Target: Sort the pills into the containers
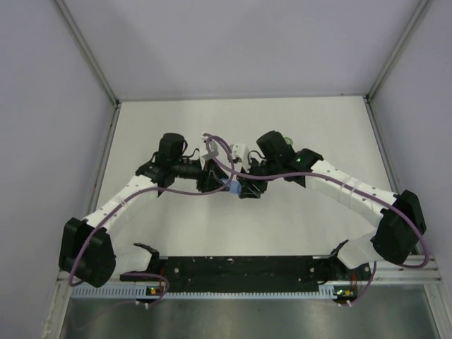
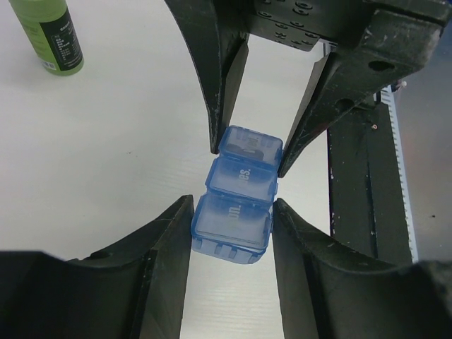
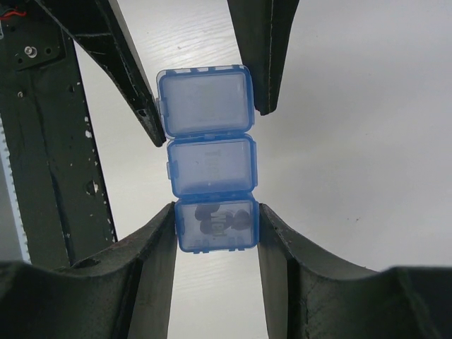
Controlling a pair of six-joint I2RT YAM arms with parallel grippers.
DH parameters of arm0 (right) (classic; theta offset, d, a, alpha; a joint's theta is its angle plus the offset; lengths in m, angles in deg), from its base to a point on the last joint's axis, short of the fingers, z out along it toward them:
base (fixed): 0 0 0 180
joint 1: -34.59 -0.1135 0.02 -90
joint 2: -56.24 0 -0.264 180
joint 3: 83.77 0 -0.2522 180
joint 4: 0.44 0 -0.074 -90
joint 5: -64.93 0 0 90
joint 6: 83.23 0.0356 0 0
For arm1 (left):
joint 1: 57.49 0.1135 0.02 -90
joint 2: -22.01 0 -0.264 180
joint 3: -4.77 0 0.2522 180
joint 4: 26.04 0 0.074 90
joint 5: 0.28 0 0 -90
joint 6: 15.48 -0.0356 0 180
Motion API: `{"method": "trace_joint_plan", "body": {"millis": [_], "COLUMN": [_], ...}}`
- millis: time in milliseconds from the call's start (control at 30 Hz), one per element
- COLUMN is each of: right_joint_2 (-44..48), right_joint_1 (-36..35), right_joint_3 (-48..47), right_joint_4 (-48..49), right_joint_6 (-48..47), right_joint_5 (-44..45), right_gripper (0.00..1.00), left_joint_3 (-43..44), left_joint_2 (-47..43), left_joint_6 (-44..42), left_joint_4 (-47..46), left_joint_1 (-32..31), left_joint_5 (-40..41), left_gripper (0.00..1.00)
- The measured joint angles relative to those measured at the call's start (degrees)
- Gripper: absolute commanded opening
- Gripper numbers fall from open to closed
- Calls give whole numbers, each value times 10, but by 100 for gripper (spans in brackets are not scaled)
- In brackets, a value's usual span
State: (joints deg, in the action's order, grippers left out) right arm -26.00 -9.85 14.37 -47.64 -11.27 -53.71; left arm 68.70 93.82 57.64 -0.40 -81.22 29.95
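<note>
The containers are one translucent blue pill box (image 2: pixel 236 194) with three lidded compartments in a row, seen small between the arms (image 1: pixel 231 188) in the top view. My left gripper (image 2: pixel 233 205) is shut on one end compartment. At the other end, my right gripper (image 3: pixel 216 208) is shut on the compartment holding dark pills (image 3: pixel 215 220). The middle compartment (image 3: pixel 210 164) and the one in the left gripper look empty. All lids are closed. Each wrist view shows the other gripper's fingers (image 3: pixel 145 116) on the far end.
A green bottle with a dark label (image 2: pixel 53 35) stands on the white table behind the box. A black rail (image 1: pixel 240 268) runs along the near table edge, also beside the grippers (image 2: pixel 360 205). Walls enclose the table on three sides.
</note>
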Motion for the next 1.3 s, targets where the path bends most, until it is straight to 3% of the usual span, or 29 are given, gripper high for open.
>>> {"method": "trace_joint_plan", "body": {"millis": [133, 267, 367, 400, 700, 967, 1300], "right_joint_2": [5, 9, 9, 9, 10, 10, 14], "right_joint_1": [0, 0, 0, 0, 0, 0, 0], "right_joint_3": [7, 11, 14, 14, 14, 14, 27], "right_joint_4": [8, 10, 16, 17, 26, 26, 26], "right_joint_6": [0, 0, 0, 0, 0, 0, -11], "right_joint_5": [6, 12, 17, 18, 20, 20, 19], "right_gripper": [16, 16, 15, 15, 15, 15, 15], "left_joint_3": [0, 0, 0, 0, -2, -16, -21], "left_joint_2": [6, 13, 16, 16, 16, 9, -30], "left_joint_6": [32, 66, 91, 99, 137, 141, 88], "left_joint_4": [-19, -37, -52, -56, -93, -119, -90], "left_joint_1": [1, 1, 3, 3, 3, 4, 11], "left_joint_5": [-3, -4, -2, 1, 51, 88, 34], "left_gripper": [43, 61, 69, 77, 98, 99, 99]}}
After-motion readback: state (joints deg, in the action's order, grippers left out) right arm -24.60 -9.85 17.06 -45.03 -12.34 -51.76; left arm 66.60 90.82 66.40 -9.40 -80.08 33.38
